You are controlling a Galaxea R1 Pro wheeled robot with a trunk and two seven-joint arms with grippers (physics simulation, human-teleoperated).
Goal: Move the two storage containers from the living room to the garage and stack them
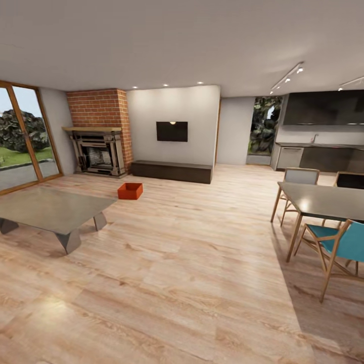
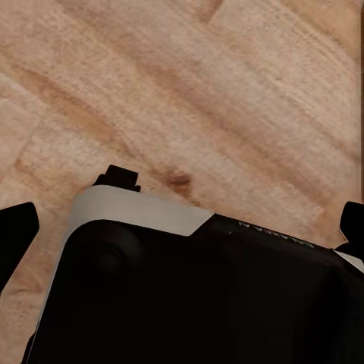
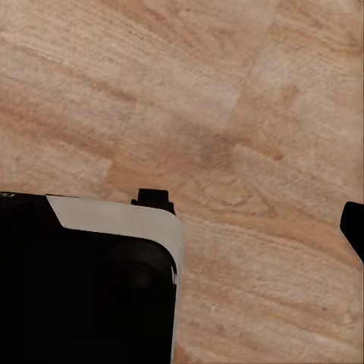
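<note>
Closest in, both wrist cams look straight down at the light wood plank floor (image 2: 227,91). In the left wrist view the left gripper (image 2: 186,208) has its dark fingers (image 2: 17,231) out at the two side edges of the frame, so they're spread wide with nothing between them but planks and a black-and-white bit of the robot body (image 2: 189,296) below. In the right wrist view the right gripper (image 3: 334,227) only shows one dark fingertip (image 3: 353,226) at the edge, so I can't tell how wide that one is. More black-and-white robot body sits in the corner there too.

From the head cam, the wood floor runs out across the living room. On the left there's a low grey glass table (image 1: 53,208) on angled legs, on the right a dining table (image 1: 323,199) with a teal chair (image 1: 339,242) near us and more chairs behind it.

Further on, one orange-red storage container (image 1: 130,190) sits on the planks just past the far corner of the glass table, open side up, well in front of the brick fireplace (image 1: 98,136). Only one bin is in sight.

At the back: a wall TV (image 1: 172,131) over a long dark bench (image 1: 172,171), glazed wooden doors (image 1: 23,136) far left, kitchen counter (image 1: 318,154) far right.
</note>
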